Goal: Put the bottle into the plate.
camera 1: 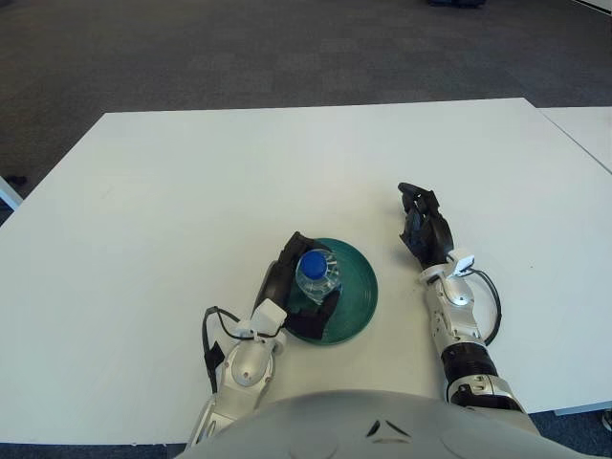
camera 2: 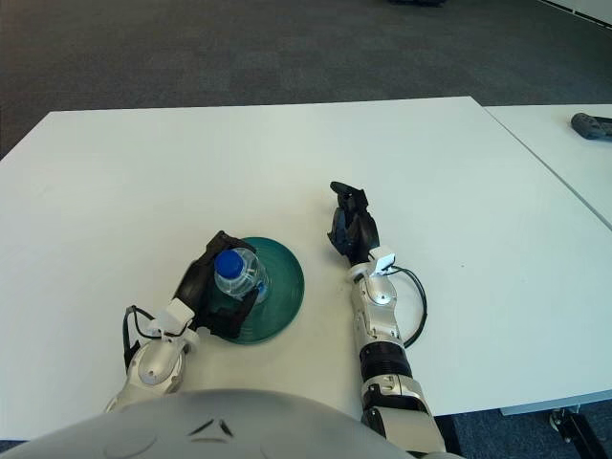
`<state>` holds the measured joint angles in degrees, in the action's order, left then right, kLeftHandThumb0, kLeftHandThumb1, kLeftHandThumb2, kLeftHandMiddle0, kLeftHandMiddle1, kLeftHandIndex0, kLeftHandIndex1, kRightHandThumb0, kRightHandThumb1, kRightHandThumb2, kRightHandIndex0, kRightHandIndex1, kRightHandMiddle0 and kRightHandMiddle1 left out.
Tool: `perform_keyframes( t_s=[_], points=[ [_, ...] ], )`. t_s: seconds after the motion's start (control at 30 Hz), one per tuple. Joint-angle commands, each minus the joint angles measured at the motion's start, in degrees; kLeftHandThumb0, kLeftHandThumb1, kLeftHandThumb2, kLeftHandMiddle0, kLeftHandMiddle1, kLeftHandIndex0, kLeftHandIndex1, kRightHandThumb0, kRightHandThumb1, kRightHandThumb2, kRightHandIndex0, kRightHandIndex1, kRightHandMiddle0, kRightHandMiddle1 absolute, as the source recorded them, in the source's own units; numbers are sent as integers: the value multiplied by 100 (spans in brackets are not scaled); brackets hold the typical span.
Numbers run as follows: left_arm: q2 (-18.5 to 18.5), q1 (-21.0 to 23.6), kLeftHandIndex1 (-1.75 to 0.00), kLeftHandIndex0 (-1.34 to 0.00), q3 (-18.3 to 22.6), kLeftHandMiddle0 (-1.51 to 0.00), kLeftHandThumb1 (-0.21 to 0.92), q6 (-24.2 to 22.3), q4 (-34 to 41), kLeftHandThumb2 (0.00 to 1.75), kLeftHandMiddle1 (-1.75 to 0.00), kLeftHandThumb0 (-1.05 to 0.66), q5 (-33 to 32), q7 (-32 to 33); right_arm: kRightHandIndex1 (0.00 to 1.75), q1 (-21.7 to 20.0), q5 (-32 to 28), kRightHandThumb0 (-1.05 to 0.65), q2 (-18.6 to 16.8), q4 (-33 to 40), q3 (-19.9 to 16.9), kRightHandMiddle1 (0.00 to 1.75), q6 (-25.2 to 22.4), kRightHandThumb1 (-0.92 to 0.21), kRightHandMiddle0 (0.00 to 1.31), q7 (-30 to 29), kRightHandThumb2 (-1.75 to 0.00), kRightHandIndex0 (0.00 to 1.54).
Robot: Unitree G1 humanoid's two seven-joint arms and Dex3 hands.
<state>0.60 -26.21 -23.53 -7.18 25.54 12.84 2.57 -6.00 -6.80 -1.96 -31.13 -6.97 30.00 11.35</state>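
A clear bottle with a blue cap (camera 1: pixel 316 271) stands upright over the left part of the dark green plate (camera 1: pixel 356 287). My left hand (camera 1: pixel 298 287) is shut on the bottle, its black fingers wrapped around the body; whether the bottle's base rests on the plate is hidden by the hand. The same grasp shows in the right eye view, bottle (camera 2: pixel 234 272) over plate (camera 2: pixel 282 287). My right hand (camera 1: pixel 423 229) hovers above the table to the right of the plate, fingers relaxed and holding nothing.
The white table (camera 1: pixel 191 182) stretches wide around the plate. A second white table (camera 2: pixel 564 143) stands to the right with a dark object (camera 2: pixel 593 125) on it. Dark carpet lies beyond the far edge.
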Motion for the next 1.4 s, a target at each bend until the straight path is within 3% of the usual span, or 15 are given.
perform_keyframes(
  t_s=[0.0, 0.13, 0.27, 0.57, 0.87, 0.93, 1.0, 1.03, 1.07, 1.1, 1.13, 1.17, 1.23, 1.37],
  points=[
    [-306, -84, -175, -61, -300, -115, 31, -423, 86, 131, -175, -47, -149, -6, 8, 503, -21, -73, -30, -548, -42, 94, 22, -92, 8, -39, -83, 49],
    [-312, -29, -175, -61, -278, -116, 31, -665, 68, 132, -175, -47, -278, -5, 8, 523, -16, -73, -34, -516, -44, 94, 23, -92, 9, -37, -83, 50],
    [-376, 349, -175, -62, 2, -117, 30, -775, -333, 133, -175, -47, -427, 34, 8, 579, -35, -72, -54, -407, -34, 95, 16, -92, 10, -3, -83, 51],
    [-557, 389, -175, -62, -2, -119, 30, -610, -661, 133, -175, -47, -279, 541, 8, 746, -125, -73, -82, -97, -11, 94, -10, -92, 9, 153, -82, 50],
    [-477, 433, -175, -61, -14, -119, 31, -713, -695, 132, -175, -47, -553, 389, 7, 803, -107, -74, -61, 46, 15, 94, -15, -92, 8, 195, -82, 50],
    [-389, 464, -175, -61, -25, -116, 31, -689, -709, 132, -175, -47, -569, 315, 7, 808, -122, -74, -61, 67, 16, 94, -35, -92, 8, 217, -82, 50],
    [-309, 482, -175, -53, -8, -91, 29, -634, -748, 134, -172, -24, -609, 231, 7, 817, -125, -74, -62, 91, 19, 94, -52, -92, 8, 234, -83, 50],
    [-276, 489, -170, -48, 3, -67, 47, -607, -768, 106, -161, -29, -629, 190, 6, 822, -125, -75, -63, 104, 22, 95, -60, -92, 8, 240, -83, 49],
    [-251, 505, -167, -46, 3, -59, 55, -595, -787, 93, -156, -30, -645, 146, 6, 820, -126, -75, -61, 110, 23, 95, -70, -92, 8, 249, -83, 49],
    [-168, 526, -150, -34, 3, -47, 64, -521, -847, 72, -138, -44, -664, 36, 6, 820, -135, -75, -58, 121, 27, 95, -86, -92, 7, 272, -83, 49],
    [-114, 539, -129, -22, 2, -37, 73, -468, -888, 56, -107, -57, -674, -40, 6, 820, -142, -76, -56, 128, 28, 95, -98, -92, 7, 289, -83, 49],
    [-43, 557, -122, -17, -11, -35, 77, -395, -917, 50, -94, -62, -660, -127, 6, 823, -139, -76, -55, 141, 32, 95, -98, -92, 7, 301, -83, 49],
    [13, 571, -91, -7, -17, -29, 86, -312, -943, 36, -50, -79, -633, -215, 6, 828, -131, -77, -55, 157, 34, 95, -96, -92, 7, 310, -83, 49],
    [166, 524, -59, -1, -59, -20, 91, -95, -803, 34, -18, -94, -493, -331, 6, 812, -100, -77, -47, 144, 42, 95, -51, -92, 7, 309, -84, 49]
  ],
)
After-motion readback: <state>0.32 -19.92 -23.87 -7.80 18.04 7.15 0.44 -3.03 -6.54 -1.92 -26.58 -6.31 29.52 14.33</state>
